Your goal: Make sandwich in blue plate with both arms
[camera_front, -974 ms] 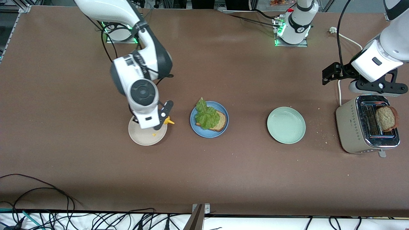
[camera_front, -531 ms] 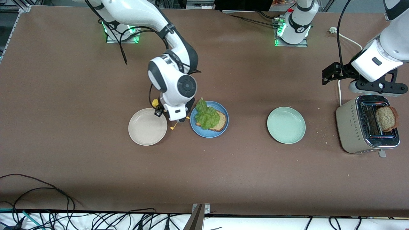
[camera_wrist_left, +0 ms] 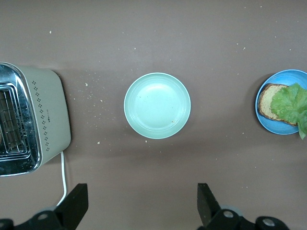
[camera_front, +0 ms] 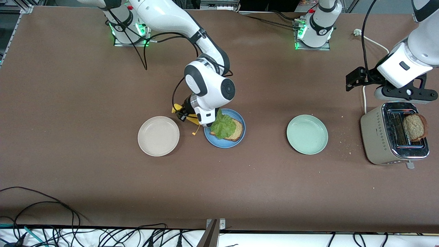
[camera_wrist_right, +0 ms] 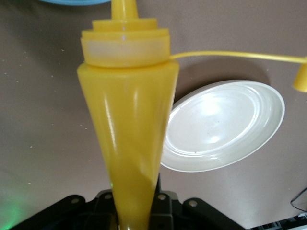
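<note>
The blue plate (camera_front: 219,142) holds one brown bread slice (camera_front: 237,130) with a green lettuce leaf (camera_front: 223,126) on top. My right gripper (camera_front: 187,115) is shut on a yellow squeeze bottle (camera_front: 175,109) and hangs over the plate's edge toward the right arm's end. In the right wrist view the bottle (camera_wrist_right: 127,120) fills the middle, its nozzle toward the blue plate (camera_wrist_right: 72,1), its cap (camera_wrist_right: 301,79) dangling on a tether. A second bread slice (camera_front: 415,127) stands in the toaster (camera_front: 384,137). My left gripper (camera_front: 355,79) waits open and empty (camera_wrist_left: 140,203) above the toaster.
A cream-white plate (camera_front: 158,136) lies beside the blue plate toward the right arm's end and shows in the right wrist view (camera_wrist_right: 225,127). A pale green plate (camera_front: 307,134) lies between the blue plate and the toaster. Crumbs lie near the toaster. Cables run along the table's near edge.
My right arm has carried the yellow bottle from over the cream-white plate across to the blue plate's edge. The left arm has not moved.
</note>
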